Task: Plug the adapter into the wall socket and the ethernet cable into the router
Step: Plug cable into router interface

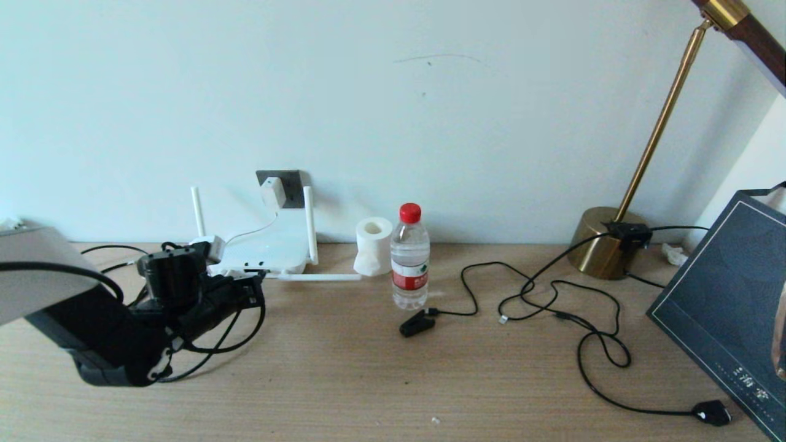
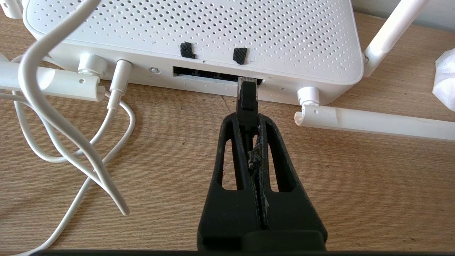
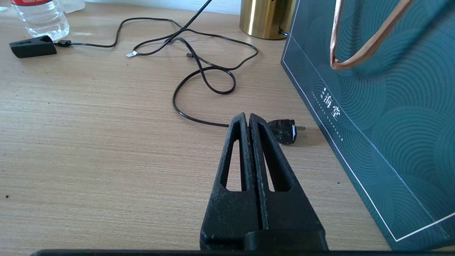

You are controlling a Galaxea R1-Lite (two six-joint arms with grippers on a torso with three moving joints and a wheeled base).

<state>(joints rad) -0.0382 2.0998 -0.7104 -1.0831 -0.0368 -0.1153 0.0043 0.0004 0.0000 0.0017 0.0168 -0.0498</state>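
Note:
The white adapter (image 1: 272, 191) sits plugged in the dark grey wall socket (image 1: 292, 182), its thin white cord (image 2: 71, 135) running down to the router. The flat white router (image 1: 270, 252) lies at the wall with its antennas up and out. My left gripper (image 2: 247, 119) is shut on the ethernet cable (image 2: 247, 99) at its black boot. The clear plug tip is at the mouth of a dark port (image 2: 213, 74) on the router's front edge. In the head view that gripper (image 1: 255, 283) is at the router's front left. My right gripper (image 3: 247, 119) is shut on nothing, low over the table at the right.
A water bottle (image 1: 409, 258) and a paper roll (image 1: 373, 245) stand right of the router. A black clip plug (image 1: 416, 323) and loose black cords (image 1: 552, 301) with a flat black plug (image 3: 284, 131) lie mid-table. A brass lamp (image 1: 605, 242) and a dark bag (image 1: 731, 294) stand at the right.

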